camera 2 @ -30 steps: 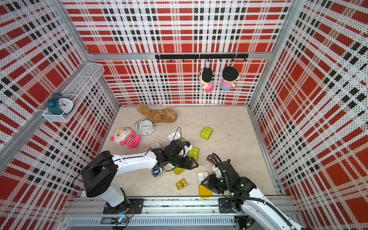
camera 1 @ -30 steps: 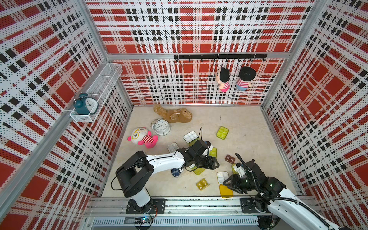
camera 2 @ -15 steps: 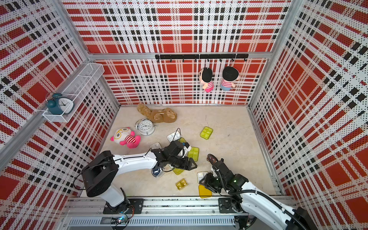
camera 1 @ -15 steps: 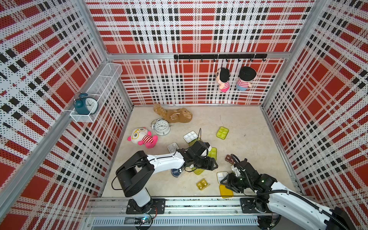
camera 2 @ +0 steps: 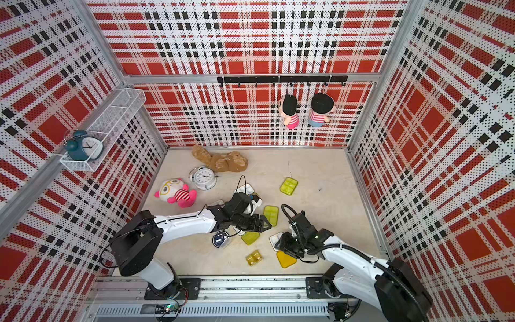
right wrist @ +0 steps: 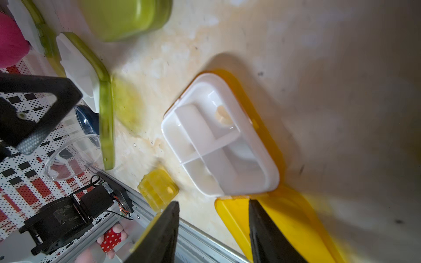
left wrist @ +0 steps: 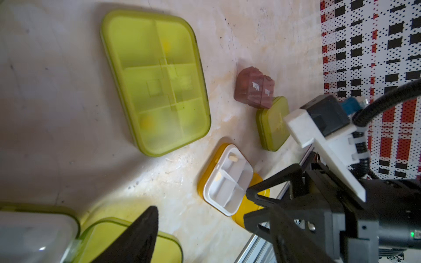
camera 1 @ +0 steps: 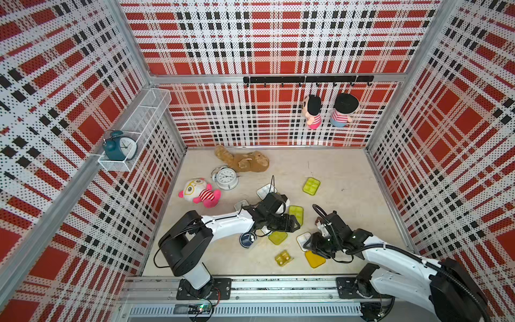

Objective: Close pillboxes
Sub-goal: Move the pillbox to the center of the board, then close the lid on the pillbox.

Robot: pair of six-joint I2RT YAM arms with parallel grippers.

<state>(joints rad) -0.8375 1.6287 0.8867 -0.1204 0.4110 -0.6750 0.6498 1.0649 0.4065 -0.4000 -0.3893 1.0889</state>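
Pillbox — white four-cell plastic tray [right wrist: 218, 136] with translucent orange-yellow lid [right wrist: 284, 218] hinged open flat on the tabletop [right wrist: 341, 91] — lies just ahead of the right gripper's [right wrist: 213, 203] spread, empty jaws, the lid's near corner between them, the left gripper [camera 1: 291, 224] farther off.

Orange-lidded pillbox [right wrist: 218, 136] — lid flat open, white tray up — near closed lime pillbox [left wrist: 155, 82]
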